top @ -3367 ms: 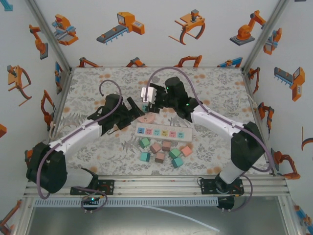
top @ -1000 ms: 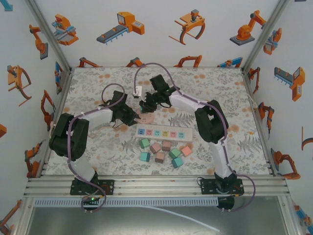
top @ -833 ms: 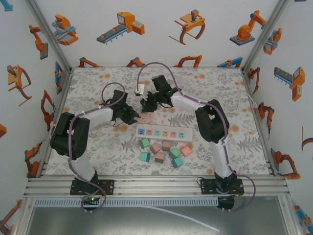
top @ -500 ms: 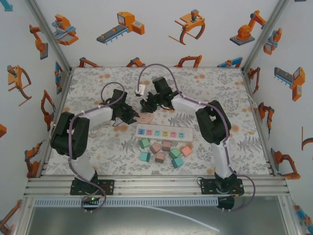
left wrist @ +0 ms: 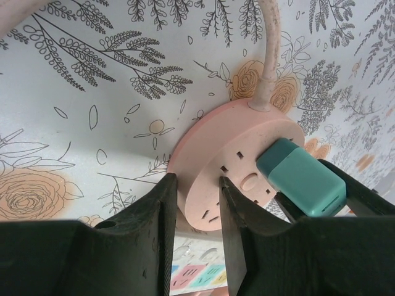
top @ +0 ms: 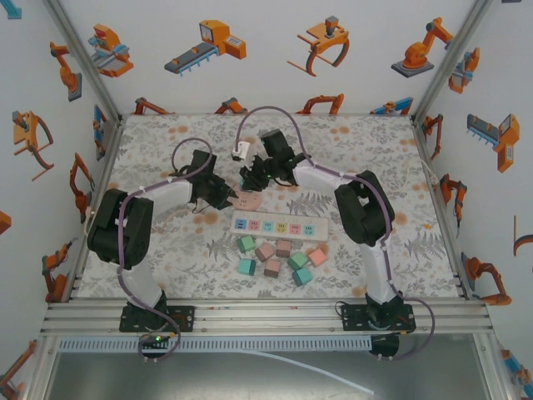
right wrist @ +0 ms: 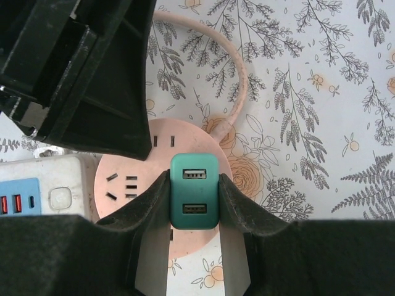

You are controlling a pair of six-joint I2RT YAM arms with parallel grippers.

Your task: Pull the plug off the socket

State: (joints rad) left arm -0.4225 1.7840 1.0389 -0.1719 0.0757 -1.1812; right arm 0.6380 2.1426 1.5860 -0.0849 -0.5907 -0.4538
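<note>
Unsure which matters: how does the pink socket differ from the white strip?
The pink socket is round, the white strip long and flat. The socket carries a teal plug; the strip looks bare. The left claw pinches the socket's rim; no claw holds the strip. Both lie on the table.

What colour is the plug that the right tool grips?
The plug is teal green, standing in the round pink socket; the right wrist view shows it best.

Right wrist cam: white strip (right wrist: 62,169) cut off at left edge, pink socket (right wrist: 114,191) half hidden by teal plug (right wrist: 194,191) + right fingers (right wrist: 145,209). Top cam, plug's too small tbh.
</note>
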